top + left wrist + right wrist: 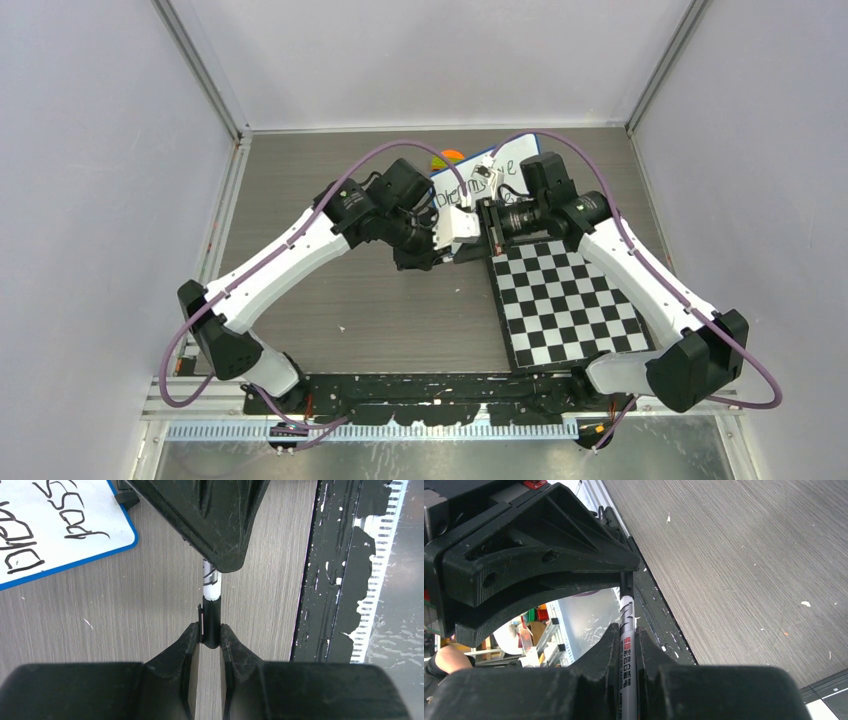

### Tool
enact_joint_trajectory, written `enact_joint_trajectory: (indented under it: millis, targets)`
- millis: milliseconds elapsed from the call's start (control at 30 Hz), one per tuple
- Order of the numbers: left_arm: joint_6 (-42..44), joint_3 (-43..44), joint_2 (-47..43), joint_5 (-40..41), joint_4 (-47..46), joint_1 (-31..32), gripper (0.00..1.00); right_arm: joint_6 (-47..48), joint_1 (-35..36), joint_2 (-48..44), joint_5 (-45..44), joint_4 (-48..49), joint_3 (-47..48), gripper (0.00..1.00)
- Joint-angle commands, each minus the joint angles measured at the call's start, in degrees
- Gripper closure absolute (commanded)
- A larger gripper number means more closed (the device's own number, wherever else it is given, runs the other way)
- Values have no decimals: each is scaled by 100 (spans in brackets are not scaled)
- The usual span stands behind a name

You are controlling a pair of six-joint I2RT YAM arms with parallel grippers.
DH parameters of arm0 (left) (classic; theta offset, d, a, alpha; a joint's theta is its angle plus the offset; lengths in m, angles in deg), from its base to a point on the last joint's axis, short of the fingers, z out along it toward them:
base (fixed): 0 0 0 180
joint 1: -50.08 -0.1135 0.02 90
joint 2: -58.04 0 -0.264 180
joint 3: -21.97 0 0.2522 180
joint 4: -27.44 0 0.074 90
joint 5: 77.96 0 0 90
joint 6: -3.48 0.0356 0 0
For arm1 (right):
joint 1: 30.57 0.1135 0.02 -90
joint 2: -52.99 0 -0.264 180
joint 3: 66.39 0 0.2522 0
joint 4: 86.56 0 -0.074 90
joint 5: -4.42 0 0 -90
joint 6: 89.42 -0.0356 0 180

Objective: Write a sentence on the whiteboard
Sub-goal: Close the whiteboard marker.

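Black marker cap (210,620) was pinched by left fingers (184,652), its barrel (626,625) by right fingers (600,655), held end-to-end probably for recapping; the sentence (75,525) stood on the whiteboard (55,552).

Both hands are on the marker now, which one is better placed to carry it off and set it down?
Probably the right. The right hand grips the marker by its white barrel, while the left hand pinches only the black cap, which might pull off under load.
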Motion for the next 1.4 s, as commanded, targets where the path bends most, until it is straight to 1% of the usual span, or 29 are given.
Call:
enact_joint_trajectory:
  millis: [0,133,367,500,633,700,767,800,867,933,1000,1100,1133,1167,1200,1233,1267,1367]
  targets:
    - [-119,354,-39,-175,-278,222,100,-137,53,33,-138,361,-55,100]
    - [-413,573,0,-170,-490,257,100,-215,90,57,-109,419,-112,100]
    - [-1050,918,164,-147,-833,267,100,-494,130,220,191,595,-90,100]
    - [-963,1025,216,160,-860,276,100,-486,130,336,138,452,36,100]
    - [-586,977,74,492,-727,268,94,-211,119,415,44,98,351,100]
    - [-458,933,-16,602,-667,261,90,-215,72,458,72,90,461,100]
    - [-370,878,-86,667,-590,211,84,-214,-8,511,60,106,553,100]
    - [-360,865,-114,653,-554,129,79,-223,-68,545,66,143,586,100]
    - [-369,890,-151,403,-439,-162,65,-299,-215,592,81,328,628,100]
    - [-425,925,-172,82,-334,-532,56,-561,-424,642,134,778,609,100]
    - [-556,918,-220,-428,-315,-977,48,-1005,-682,731,285,1422,590,100]
    - [-1137,678,-421,-1175,-655,-1709,41,-1908,-1026,890,550,2682,460,100]
    - [-1430,521,-512,-1486,-973,-1985,39,-2330,-1095,921,621,3173,391,100]
    - [-1784,312,-634,-1796,-1176,-2236,37,-2518,-1148,949,663,3571,336,100]
    - [-2173,76,-746,-2107,-1669,-2495,37,-2899,-1183,976,729,3985,269,100]
    - [-2659,-240,-863,-2441,-2056,-2714,36,-3241,-1201,1004,788,4630,181,100]
    - [-3182,-505,-974,-2607,-2531,-2897,35,-3558,-1208,1029,831,5071,99,100]
    - [-4653,-1264,-1262,-3143,-3980,-3310,33,-4236,-1212,1095,914,5876,-13,100]
